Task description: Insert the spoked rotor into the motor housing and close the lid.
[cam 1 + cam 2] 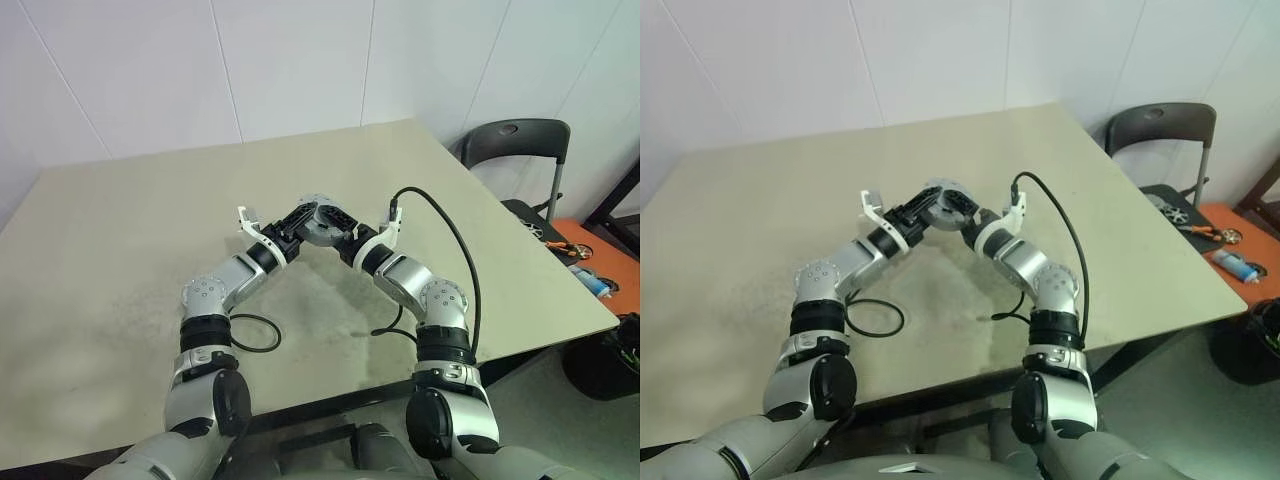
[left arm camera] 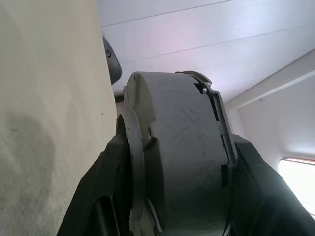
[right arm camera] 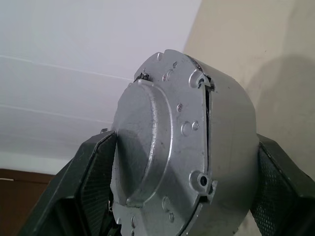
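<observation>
Hovering above the middle of the beige table (image 1: 120, 230), both claws meeting tip to tip around one silver lump. Left gripper (image 1: 297, 228) reaching in from one side, right gripper (image 1: 345, 236) from the other, the motor housing (image 1: 318, 218) pinched between them, lifted clear of the tabletop.

Seen along the left gripper's black fingers (image 2: 106, 187): clamped across the grey cylinder, one finger on each flat face, the curved wall running straight up out of the jaws. Seen along the right gripper's fingers (image 3: 93, 182): spread wide and pressed onto the same body, one pad on the domed face, the other on the far side. The lid (image 3: 157, 142) sitting on the housing's end, bolt holes round its rim, a thin dark seam between lid and cylinder wall, slightly wider at the top corner. Spoked rotor not to be made out; cannot tell whether it sits inside.

Around the claws: a black cable (image 1: 440, 250) arching up from the right wrist and dropping to the table edge behind the right arm, another black loop (image 1: 255, 335) lying flat on the table just behind the left forearm. Well off beyond the right gripper, past the table's corner, a dark chair (image 1: 515, 145), and an orange surface (image 1: 600, 260) with small tools. Nothing standing between the claws and the housing.
</observation>
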### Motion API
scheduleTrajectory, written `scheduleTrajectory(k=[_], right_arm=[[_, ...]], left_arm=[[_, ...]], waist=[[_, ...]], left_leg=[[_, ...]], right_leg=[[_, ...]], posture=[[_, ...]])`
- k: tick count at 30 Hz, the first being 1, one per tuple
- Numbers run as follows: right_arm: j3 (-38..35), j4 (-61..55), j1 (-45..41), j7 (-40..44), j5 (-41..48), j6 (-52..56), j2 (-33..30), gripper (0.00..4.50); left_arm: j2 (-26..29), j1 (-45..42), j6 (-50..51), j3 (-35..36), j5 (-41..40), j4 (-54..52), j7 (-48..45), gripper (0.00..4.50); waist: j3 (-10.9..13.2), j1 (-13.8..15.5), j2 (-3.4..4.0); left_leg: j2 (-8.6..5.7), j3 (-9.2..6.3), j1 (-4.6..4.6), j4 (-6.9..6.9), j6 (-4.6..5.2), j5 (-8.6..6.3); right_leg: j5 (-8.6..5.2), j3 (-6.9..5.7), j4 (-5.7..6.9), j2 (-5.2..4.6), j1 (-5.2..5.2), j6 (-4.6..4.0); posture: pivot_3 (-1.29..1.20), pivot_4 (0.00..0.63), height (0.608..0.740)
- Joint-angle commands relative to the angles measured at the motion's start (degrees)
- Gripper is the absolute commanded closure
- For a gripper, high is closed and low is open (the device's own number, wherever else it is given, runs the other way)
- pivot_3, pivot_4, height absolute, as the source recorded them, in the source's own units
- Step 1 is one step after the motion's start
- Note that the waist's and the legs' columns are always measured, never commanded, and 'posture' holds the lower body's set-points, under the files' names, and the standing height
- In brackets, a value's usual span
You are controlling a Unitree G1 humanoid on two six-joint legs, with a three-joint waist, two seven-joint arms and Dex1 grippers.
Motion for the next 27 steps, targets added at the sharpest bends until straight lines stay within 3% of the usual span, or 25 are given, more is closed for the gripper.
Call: scheduleTrajectory(k=[1,18,27], right_arm=[[-0.1,-0.7,-1.9,-0.1,0.0,-0.6,0.5,0.78],[-4.7,0.7,-1.2,3.5,0.5,-2.5,-5.4,0.78],[-3.5,4.1,-2.5,4.7,-1.8,-2.2,-6.1,0.78]], left_arm=[[1.7,-3.0,-2.2,0.6,-0.3,-1.5,-0.9,2.40],[4.1,-3.1,-3.9,0.4,0.2,-0.1,-3.3,2.40],[13.8,-3.4,-10.2,6.2,-0.7,-2.9,-2.6,2.40]], waist=[[0.0,0.0,0.00],[0.0,0.1,0.00],[0.0,-0.4,0.00]], left_leg=[[0.00,0.00,0.00,0.00,0.00,0.00],[0.00,0.00,-0.01,0.01,0.00,0.00],[0.01,0.01,0.10,0.00,0.00,0.02]], right_leg=[[0.00,0.00,0.00,0.00,0.00,0.00],[0.00,0.00,-0.01,0.00,0.02,0.00],[0.05,0.01,0.10,0.06,0.01,-0.08]], posture=[[0.00,0.000,0.740],[0.00,0.000,0.740],[0.00,0.000,0.740]])
